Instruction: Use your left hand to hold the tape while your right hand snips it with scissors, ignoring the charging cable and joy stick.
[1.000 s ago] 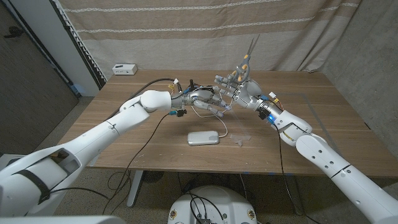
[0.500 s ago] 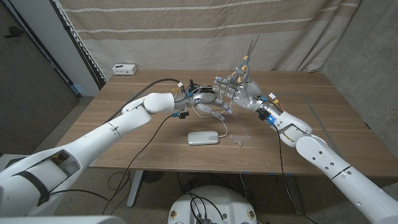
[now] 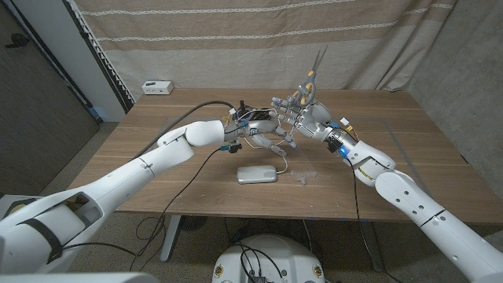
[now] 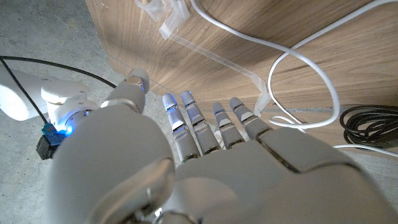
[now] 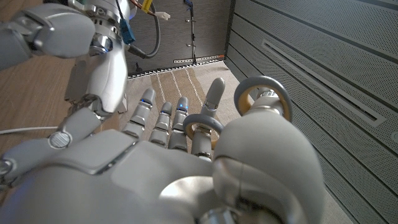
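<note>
One scissors (image 3: 312, 72), one tape strip (image 4: 214, 57), one cable (image 4: 298, 53), on or above the table (image 3: 409, 149).
Your right hand (image 3: 302, 116) grasped the scissors, blades upward; your left hand (image 3: 263, 124) was part open, holding nothing.

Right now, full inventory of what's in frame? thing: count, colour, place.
scissors: one pair, grey blades with yellow-ringed handles, held up in the right hand, blades pointing up over the table's far middle.
tape: one clear strip, lying on the table by the left hand, with a crumpled clear piece at its end.
white flat device: one, on the table near the front middle.
charging cable: one, white, looping across the table by the device.
black cable: one coil, below the table's edge.
small white box: one, far left corner.
table: one, wooden.
left hand: raised mid-table, holding nothing.
right hand: raised beside it, gripping the scissors.
</note>
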Robot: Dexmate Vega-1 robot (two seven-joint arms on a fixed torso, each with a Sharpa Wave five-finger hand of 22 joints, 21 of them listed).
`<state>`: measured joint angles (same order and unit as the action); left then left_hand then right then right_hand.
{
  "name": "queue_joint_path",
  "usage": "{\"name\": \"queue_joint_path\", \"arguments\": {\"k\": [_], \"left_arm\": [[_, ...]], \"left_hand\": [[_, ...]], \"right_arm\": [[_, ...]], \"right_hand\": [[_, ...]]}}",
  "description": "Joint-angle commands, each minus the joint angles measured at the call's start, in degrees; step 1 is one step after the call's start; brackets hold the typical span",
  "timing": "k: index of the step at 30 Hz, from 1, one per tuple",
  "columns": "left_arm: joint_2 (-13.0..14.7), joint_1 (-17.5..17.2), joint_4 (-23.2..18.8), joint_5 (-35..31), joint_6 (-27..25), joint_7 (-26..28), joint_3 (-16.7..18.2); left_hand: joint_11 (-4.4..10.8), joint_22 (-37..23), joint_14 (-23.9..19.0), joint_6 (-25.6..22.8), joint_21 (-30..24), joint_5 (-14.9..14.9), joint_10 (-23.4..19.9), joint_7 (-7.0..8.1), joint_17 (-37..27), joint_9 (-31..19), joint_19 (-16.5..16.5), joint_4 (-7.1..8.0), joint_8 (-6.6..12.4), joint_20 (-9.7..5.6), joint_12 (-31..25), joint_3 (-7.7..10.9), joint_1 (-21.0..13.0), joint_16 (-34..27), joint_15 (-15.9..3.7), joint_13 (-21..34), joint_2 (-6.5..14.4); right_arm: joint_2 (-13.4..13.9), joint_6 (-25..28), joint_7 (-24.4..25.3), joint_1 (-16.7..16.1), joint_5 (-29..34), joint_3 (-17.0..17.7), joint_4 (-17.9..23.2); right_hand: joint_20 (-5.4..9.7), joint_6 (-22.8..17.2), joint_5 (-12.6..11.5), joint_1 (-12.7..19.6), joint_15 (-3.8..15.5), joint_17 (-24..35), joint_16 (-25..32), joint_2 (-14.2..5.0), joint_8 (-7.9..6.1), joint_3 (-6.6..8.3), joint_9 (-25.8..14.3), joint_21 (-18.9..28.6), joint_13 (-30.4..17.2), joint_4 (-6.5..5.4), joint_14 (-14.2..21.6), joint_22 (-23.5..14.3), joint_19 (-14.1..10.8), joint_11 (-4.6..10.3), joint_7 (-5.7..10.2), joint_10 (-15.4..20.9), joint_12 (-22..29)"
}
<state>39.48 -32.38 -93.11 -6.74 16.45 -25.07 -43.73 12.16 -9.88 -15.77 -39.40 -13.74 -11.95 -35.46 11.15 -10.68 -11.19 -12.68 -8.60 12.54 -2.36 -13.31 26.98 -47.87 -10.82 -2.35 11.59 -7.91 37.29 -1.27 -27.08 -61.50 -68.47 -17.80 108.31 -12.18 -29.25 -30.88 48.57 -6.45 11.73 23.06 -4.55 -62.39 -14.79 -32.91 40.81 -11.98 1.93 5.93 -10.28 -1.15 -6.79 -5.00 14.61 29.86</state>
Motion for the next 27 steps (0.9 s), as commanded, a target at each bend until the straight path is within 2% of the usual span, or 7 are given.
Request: {"name": "queue_joint_path", "arguments": {"k": [1, 14, 20, 27], "left_arm": [[-0.20, -0.48, -0.96, -5.33, 0.47, 2.39, -0.69], [0.10, -1.36, -2.97, -10.84, 0.01, 4.92, -0.77], [0.51, -3.10, -5.13, -14.97, -1.20, 8.20, -0.44], [0.54, -4.29, -6.26, -19.19, -1.52, 11.06, -0.72]], "left_hand": [[-0.01, -0.13, -0.27, -0.30, 0.08, -0.35, -0.71, 0.51, 0.05, -0.18, -0.71, 0.04, -0.13, -2.09, 0.08, -0.25, -0.02, -0.39, -8.17, 0.20, -0.62], [-0.04, -0.15, -0.69, -0.22, 0.55, -0.49, -1.72, 0.57, 0.04, -0.17, -1.04, 0.35, -0.33, -1.96, -0.04, -0.98, 1.07, -0.53, -8.36, 0.22, -1.11], [-0.02, -0.15, -0.79, -0.10, 0.66, -0.57, -2.23, 0.64, 0.04, -0.17, -1.22, 0.38, -0.42, -2.07, -0.13, -1.21, 1.33, -0.55, -8.46, 0.23, -1.26], [0.01, -0.16, -1.08, 2.25, 0.96, -0.82, -2.52, 0.42, 0.07, -0.14, -1.82, 0.46, -1.33, -2.09, 0.06, -2.37, 2.57, -0.57, -8.49, 0.24, -2.11]], "right_arm": [[-0.01, 0.68, 0.00, 0.55, -0.05, -0.28, -0.29], [-0.10, 1.21, 0.04, 1.18, 0.08, -0.71, -0.36], [-0.02, 1.64, 0.15, 1.45, 0.03, -0.87, -0.25], [0.08, 2.33, 0.47, 1.75, -0.18, -1.05, -0.21]], "right_hand": [[-0.13, 0.01, 0.24, 0.12, -0.33, 0.15, -0.23, -0.56, -0.46, -0.31, -0.14, -0.07, -0.17, 0.05, 0.40, -0.06, -0.25, -0.26, -0.11, 0.32, -0.22], [-0.13, 0.00, 0.30, 0.05, -0.34, 0.16, -0.46, -0.62, -0.52, -0.33, -0.02, -0.48, -0.15, 0.07, 0.42, -0.07, -0.39, -0.29, -0.12, 0.25, -0.43], [-0.13, 0.03, 0.32, 0.03, -0.34, 0.17, -0.53, -0.66, -0.53, -0.33, 0.03, -0.65, -0.14, 0.08, 0.48, -0.07, -0.45, -0.29, -0.05, 0.32, -0.49], [-0.13, -0.01, 0.35, 0.02, -0.44, 0.17, -0.67, -0.72, -0.56, -0.33, 0.12, -0.86, -0.13, 0.10, 0.45, -0.08, -0.55, -0.29, -0.17, 0.24, -0.61]]}}
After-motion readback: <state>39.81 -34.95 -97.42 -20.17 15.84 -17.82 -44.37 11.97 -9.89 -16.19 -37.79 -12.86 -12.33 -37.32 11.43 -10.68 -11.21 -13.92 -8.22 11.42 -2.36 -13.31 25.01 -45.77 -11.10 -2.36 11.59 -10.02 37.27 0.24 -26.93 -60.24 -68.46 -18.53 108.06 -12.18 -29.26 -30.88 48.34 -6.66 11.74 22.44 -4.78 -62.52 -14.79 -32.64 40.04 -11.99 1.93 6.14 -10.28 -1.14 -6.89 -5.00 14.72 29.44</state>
